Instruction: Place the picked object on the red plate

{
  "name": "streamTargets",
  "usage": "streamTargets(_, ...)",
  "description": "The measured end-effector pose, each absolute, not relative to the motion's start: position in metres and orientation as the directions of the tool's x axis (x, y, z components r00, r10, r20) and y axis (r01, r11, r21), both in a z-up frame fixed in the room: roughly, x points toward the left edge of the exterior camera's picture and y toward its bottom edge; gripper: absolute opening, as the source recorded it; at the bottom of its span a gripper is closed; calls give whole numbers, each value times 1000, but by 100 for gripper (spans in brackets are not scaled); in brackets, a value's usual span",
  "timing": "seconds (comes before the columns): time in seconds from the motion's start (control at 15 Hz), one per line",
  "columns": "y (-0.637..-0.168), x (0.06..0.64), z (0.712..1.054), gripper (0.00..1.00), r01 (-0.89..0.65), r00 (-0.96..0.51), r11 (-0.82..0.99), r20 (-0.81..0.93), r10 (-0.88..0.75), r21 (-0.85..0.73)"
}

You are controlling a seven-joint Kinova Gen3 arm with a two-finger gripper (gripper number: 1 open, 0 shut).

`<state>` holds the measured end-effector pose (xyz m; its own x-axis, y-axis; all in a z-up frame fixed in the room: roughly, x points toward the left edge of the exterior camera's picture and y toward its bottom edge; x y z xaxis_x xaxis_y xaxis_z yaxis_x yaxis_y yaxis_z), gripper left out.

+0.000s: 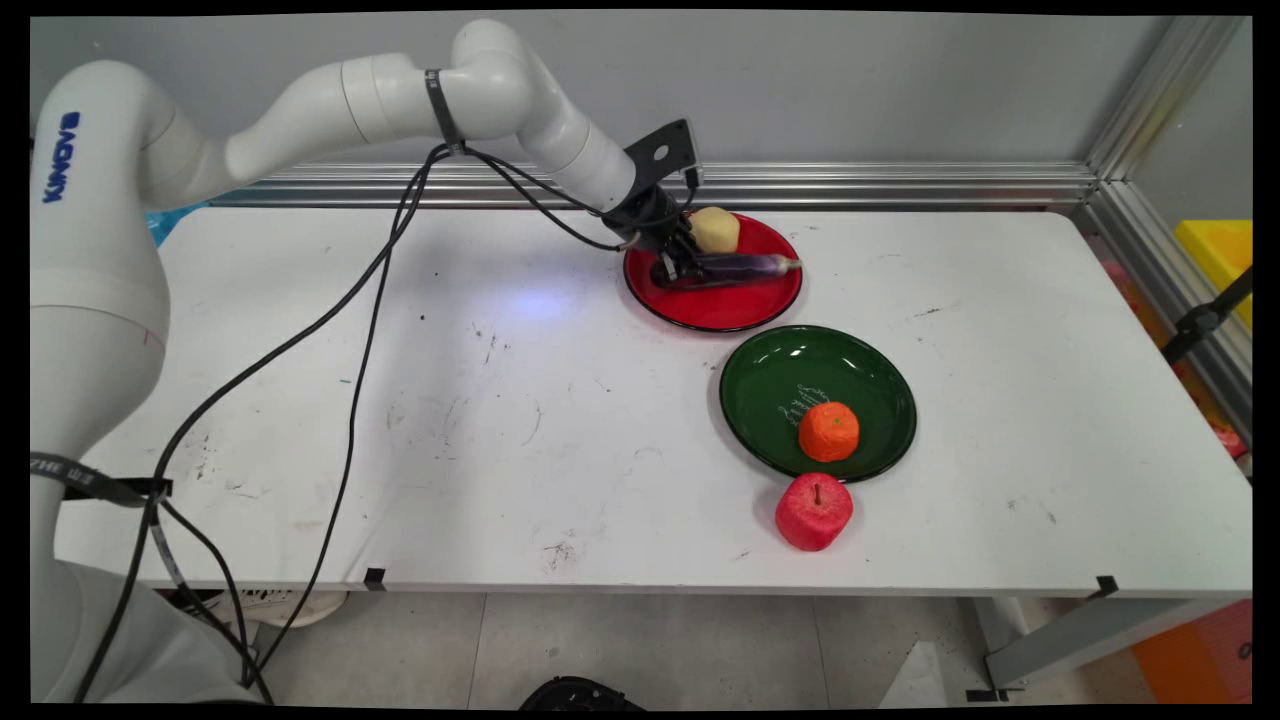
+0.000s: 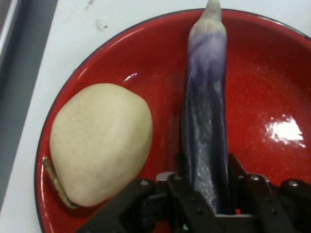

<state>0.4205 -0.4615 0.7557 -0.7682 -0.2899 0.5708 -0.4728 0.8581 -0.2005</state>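
Black gripper (image 1: pixel 672 268) is closed around the thick end of a purple eggplant (image 1: pixel 735 267), one finger on each side. That eggplant lies flat on a red plate (image 1: pixel 715 310), just beside a pale potato (image 1: pixel 716 229). A firm, level hold would probably keep the long eggplant from tipping. White arm (image 1: pixel 400 90) reaches down from the left, slanting toward the plate.

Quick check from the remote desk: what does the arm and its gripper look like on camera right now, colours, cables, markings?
The arm is glossy white with rounded tubular links; blue KINOVA lettering runs down its big left link. Black cables hang from a black strap around the arm. A flat black bracket sits at the wrist. The gripper is black, with a two-finger linkage.
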Motion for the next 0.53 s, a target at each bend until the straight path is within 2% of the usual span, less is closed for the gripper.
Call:
streamTargets(0.33, -463, 419, 758, 0, -482, -760, 853, 580, -294, -200)
streamTargets(0.4, -462, 419, 761, 100, -485, -758, 852, 582, -295, -200)
streamTargets(0.53, -460, 418, 764, 100, -489, -755, 849, 585, -297, -201)
